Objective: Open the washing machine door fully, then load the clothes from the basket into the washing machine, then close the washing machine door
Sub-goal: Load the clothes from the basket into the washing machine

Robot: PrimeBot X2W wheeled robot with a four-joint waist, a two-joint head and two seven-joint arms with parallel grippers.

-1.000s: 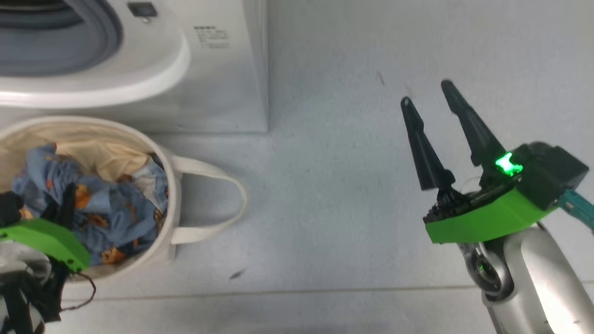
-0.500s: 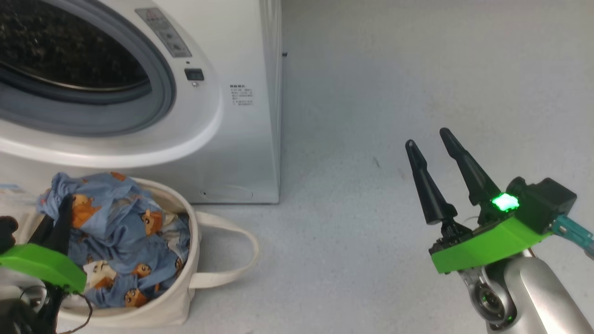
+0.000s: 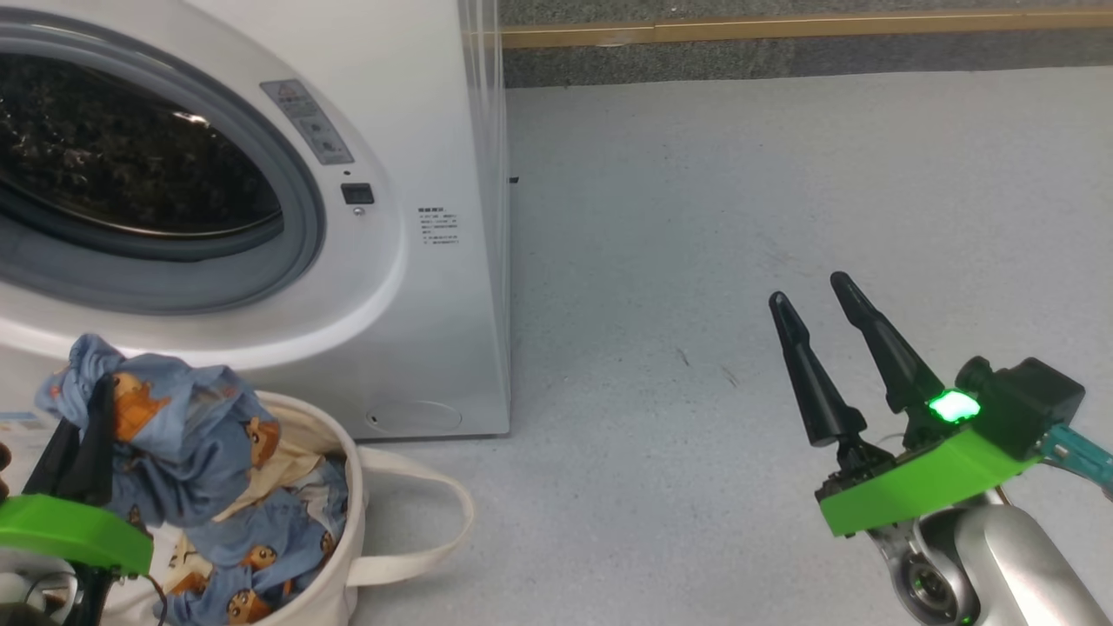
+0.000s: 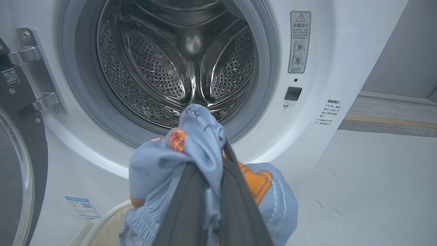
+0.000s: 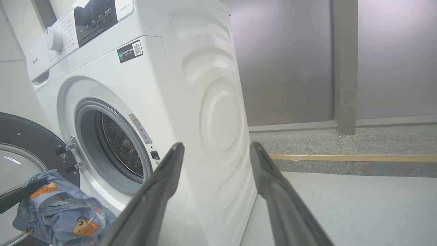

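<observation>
Loading day, one step down: the door [image 5: 29,136] of the washing machine [image 3: 439,113] stands swung wide on its hinges, left of the porthole, so I judge the opening finished. My left pincer [image 3: 94,409] is clamped on a bunch of the blue cartoon-print clothes [image 3: 183,422], held up above the basket [image 3: 343,578] and just in front of the machine, low before the porthole but not inside it. The steel drum [image 4: 177,61] looks bare as far as I can see into it, so nothing seems loaded yet. More of the blue print lies in the basket, along with what looks like a cream garment [image 3: 265,476]. My right pincer [image 3: 809,291] hangs spread wide and empty over the floor [image 3: 739,174], well to the right of the machine. By my reckoning, what is left is to carry this bunch through the porthole and let go, fetch the rest from the basket, then swing the door shut.
</observation>
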